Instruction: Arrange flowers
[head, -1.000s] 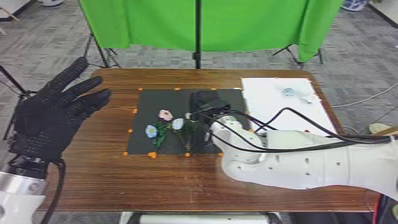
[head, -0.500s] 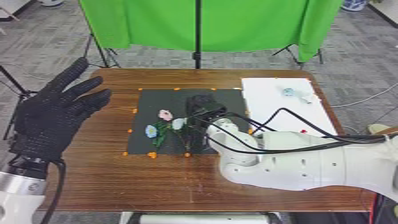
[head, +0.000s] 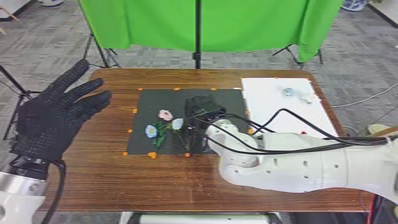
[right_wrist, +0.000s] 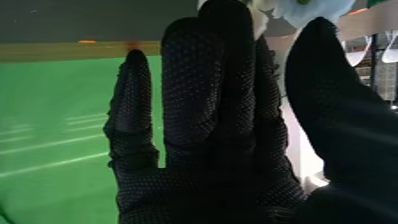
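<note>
Within the dark mat (head: 145, 100), the right hand (head: 204, 106) is towards 1 o'clock from the middle, slightly farther towards 7 o'clock than a second ago. Its fingers are straight, the thumb apart, with white petals (right_wrist: 324, 9) near their tips in the wrist view. The pink flower (head: 165, 115) lies towards 10 o'clock, the blue flower (head: 150, 131) towards 8, and the white flower (head: 178, 123) near the middle, all three as before. At the table's (head: 98, 175) 9 o'clock side, the left hand (head: 49, 120) stays raised, fingers open. A pale blue flower (head: 288, 92) rests on the white sheet (head: 266, 95), at 2 o'clock.
</note>
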